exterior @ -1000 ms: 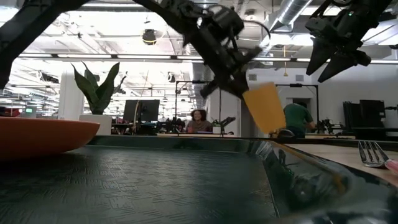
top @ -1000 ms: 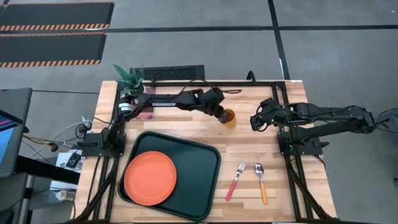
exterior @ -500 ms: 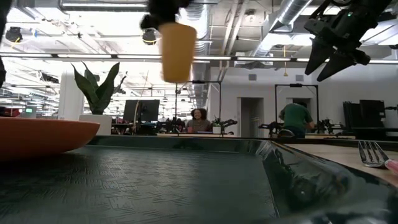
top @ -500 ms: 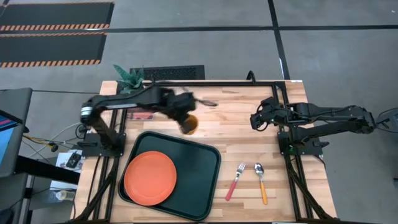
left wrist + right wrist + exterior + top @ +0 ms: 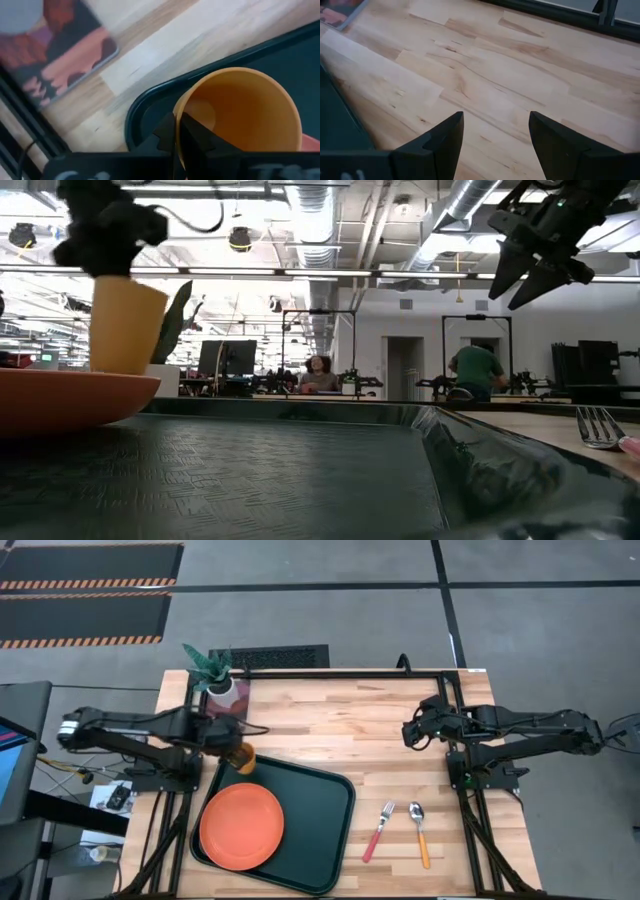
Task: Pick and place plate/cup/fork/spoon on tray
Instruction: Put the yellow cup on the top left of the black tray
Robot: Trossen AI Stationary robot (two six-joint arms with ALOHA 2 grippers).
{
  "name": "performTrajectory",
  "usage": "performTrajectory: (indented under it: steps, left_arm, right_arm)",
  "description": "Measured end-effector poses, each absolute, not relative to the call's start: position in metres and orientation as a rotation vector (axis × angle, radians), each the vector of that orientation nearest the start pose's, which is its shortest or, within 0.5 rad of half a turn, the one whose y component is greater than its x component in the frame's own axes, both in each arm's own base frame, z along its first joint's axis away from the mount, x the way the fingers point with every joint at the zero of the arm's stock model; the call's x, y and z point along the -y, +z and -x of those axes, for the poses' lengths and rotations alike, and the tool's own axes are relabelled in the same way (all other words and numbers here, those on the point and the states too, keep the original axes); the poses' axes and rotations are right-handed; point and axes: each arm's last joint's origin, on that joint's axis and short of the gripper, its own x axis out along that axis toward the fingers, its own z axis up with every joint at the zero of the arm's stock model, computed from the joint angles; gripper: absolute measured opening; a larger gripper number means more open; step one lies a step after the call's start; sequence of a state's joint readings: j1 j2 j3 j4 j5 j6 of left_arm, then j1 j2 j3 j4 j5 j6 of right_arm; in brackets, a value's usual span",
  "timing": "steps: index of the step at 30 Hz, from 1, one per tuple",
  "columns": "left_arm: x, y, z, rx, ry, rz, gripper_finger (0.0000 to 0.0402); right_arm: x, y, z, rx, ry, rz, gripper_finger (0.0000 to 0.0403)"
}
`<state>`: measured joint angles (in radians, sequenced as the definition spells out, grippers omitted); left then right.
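Observation:
The orange-yellow cup [image 5: 241, 755] is in my left gripper [image 5: 228, 740], over the far left corner of the dark green tray [image 5: 320, 810]. In the low view the cup [image 5: 125, 325] hangs upright under the gripper [image 5: 105, 240], behind the orange-red plate [image 5: 70, 395]. The plate [image 5: 241, 825] lies flat on the tray's left half. The pink-handled fork [image 5: 378, 830] and the orange-handled spoon [image 5: 419, 832] lie on the wood right of the tray. My right gripper [image 5: 408, 733] is open and empty above the table's far right part; it also shows in its wrist view [image 5: 492, 120]. My left gripper pinches the cup's wall at the rim [image 5: 176, 112], one finger inside the cup and one outside [image 5: 167, 132]. The fingers come from above, pointing down. The cup sits upright, mouth up. Its bottom is hidden behind the plate, so I cannot tell whether it is clear of the tray.
A white pot with a green plant [image 5: 215, 675] stands at the far left corner, with a coloured card [image 5: 65, 55] on the wood near it. Black frame rails [image 5: 340, 672] run along the table's far edge and sides. People show in the room behind [image 5: 475, 370].
My left gripper has carried the cup from the table's far middle toward the left and near edges, to the tray's far left corner. The cup, tilted at first, now hangs upright.

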<state>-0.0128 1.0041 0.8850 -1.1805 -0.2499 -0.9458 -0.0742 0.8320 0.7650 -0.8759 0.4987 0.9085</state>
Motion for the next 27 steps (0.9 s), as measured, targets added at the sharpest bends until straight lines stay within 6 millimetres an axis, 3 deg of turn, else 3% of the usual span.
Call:
performTrajectory:
  steps: [4,12,27]
  left_arm:
    - [-0.005,0.245,-0.139,-1.071,0.813,0.701,0.0000]
    - [-0.004,0.223,-0.136,-1.127,0.829,0.694,0.0000]
    - [-0.006,0.218,-0.136,-1.075,0.886,0.669,0.0003]
  right_arm:
    - [0.026,0.267,-0.144,-0.616,-0.907,-0.620,0.0250]
    - [0.027,0.267,-0.143,-0.613,-0.919,-0.625,0.0250]
    - [0.027,0.266,-0.143,-0.624,-0.914,-0.611,0.0250]
